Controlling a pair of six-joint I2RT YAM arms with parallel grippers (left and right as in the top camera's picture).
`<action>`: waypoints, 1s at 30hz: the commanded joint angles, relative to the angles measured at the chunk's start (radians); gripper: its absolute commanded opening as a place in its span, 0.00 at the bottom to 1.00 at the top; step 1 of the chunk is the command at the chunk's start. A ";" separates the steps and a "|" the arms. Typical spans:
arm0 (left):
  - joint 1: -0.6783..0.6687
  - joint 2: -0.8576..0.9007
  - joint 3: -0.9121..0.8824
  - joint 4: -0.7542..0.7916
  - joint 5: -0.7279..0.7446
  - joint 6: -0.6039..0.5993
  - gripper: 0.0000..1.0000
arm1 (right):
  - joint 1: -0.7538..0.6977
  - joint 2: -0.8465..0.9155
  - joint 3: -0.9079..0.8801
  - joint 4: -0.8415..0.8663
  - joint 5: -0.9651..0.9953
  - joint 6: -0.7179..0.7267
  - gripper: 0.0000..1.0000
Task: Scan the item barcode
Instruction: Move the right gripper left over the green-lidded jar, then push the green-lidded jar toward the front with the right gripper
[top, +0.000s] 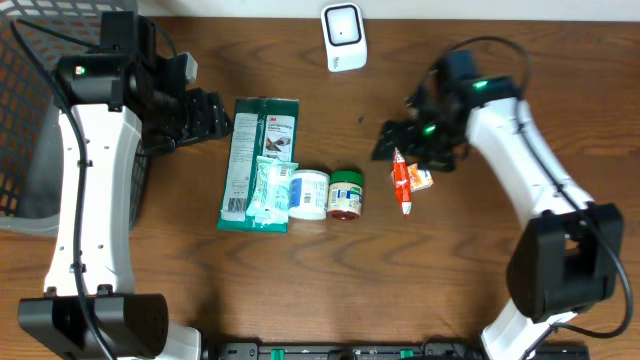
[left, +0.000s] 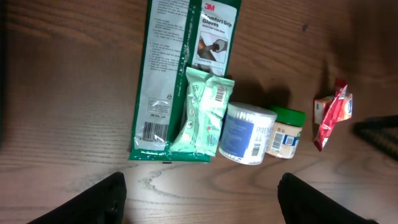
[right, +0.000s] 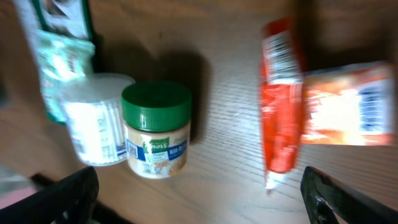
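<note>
fingertips (right: 68, 199) of my right pincer (right: 208, 199) sit at the bottom corners of the right wrist view. this pincer is spread wide and pinches nothing.

1. task item: the red sachet (right: 280, 93) lies across a small orange box under my right pincer. its barcode faces up at the far end.
2. the small orange box (right: 345, 112), blurred, sticks out past the sachet's right side.
3. a green-lidded jar (right: 155, 127) lies on its side to the left of the sachet, apart from it. its lid points toward the far edge.
4. a white tub (right: 93, 118) touches the jar on the left, also on its side.
5. a pale green wipes packet (left: 202, 112) lies against the tub with a barcode showing. it overlaps a long green glove pack (left: 180, 68).

my left pincer (left: 205, 205) is spread too, with nothing between its fingertips (left: 93, 202). in the overhead view it hangs just beside the far left corner of the glove pack, near a wire basket (top: 30, 100) at the left edge.

the white scanner (top: 343, 37) stands at the far edge of the desk, well apart from the sachet.
</note>
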 joint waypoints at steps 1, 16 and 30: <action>-0.002 0.012 -0.005 0.000 0.008 -0.003 0.78 | 0.120 -0.006 -0.023 0.057 0.162 0.142 0.99; -0.002 0.015 -0.005 0.002 0.008 -0.003 0.78 | 0.280 0.040 -0.027 0.206 0.355 0.375 0.99; -0.002 0.015 -0.005 0.002 0.008 -0.003 0.78 | 0.280 0.177 -0.027 0.220 0.280 0.407 0.92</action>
